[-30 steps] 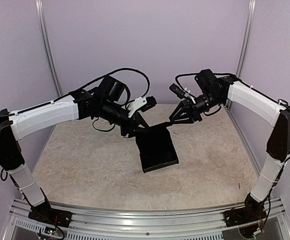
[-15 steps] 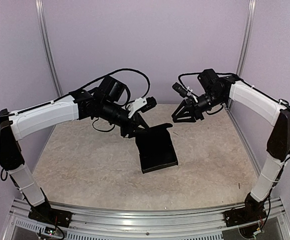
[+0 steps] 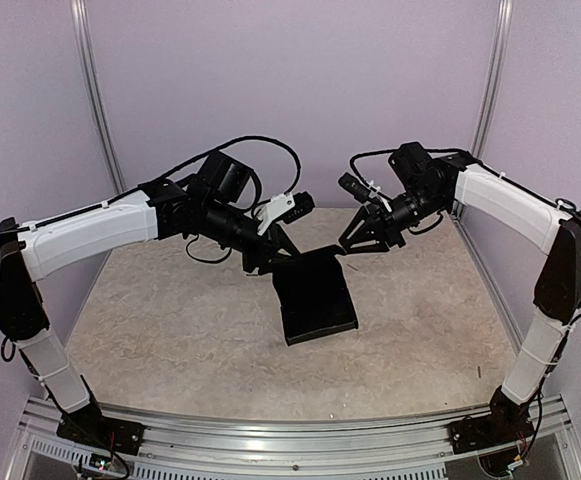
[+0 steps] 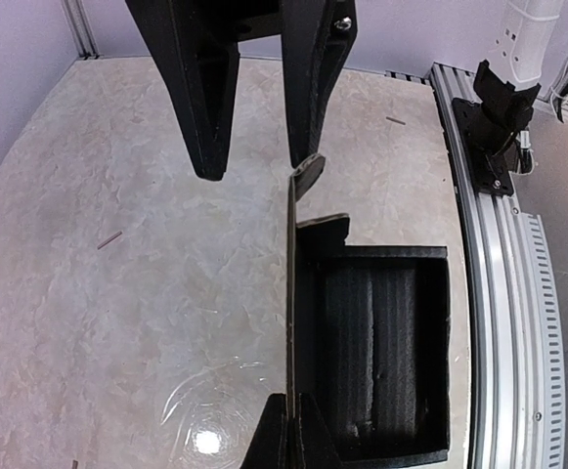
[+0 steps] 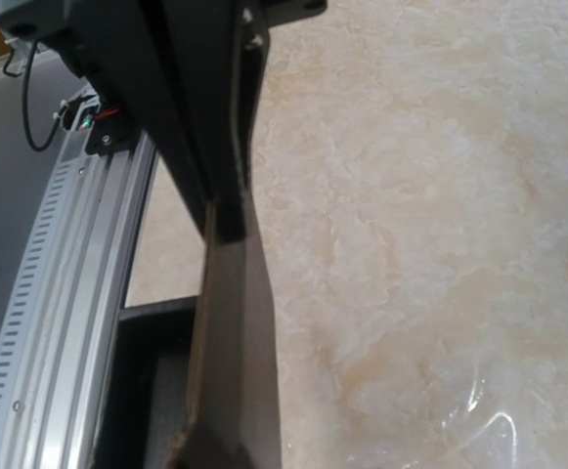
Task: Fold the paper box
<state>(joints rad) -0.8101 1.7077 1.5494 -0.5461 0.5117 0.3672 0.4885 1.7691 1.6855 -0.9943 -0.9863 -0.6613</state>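
The paper box (image 3: 315,300) is a matte black open tray lying mid-table, its back flap (image 3: 310,260) standing upright. My left gripper (image 3: 278,255) is shut on the left end of that flap. In the left wrist view its tips (image 4: 290,430) pinch the thin upright flap (image 4: 290,283), with the tray (image 4: 381,342) to the right. My right gripper (image 3: 348,245) is at the flap's right end with its jaws apart. In the left wrist view it (image 4: 254,166) is open, the flap's tab just touching one fingertip (image 4: 303,147). The right wrist view shows the flap (image 5: 230,342) blurred and close, running up to the left gripper (image 5: 227,225).
An aluminium rail (image 3: 290,425) runs along the near table edge, with the right arm's base (image 4: 499,107) bolted to it. Purple walls and frame posts (image 3: 95,100) enclose the back and sides. Marbled tabletop (image 3: 170,320) surrounds the box.
My right gripper backed a little up and right off the flap's end, then came back to it with its jaws slightly wider. The left gripper and box have not moved.
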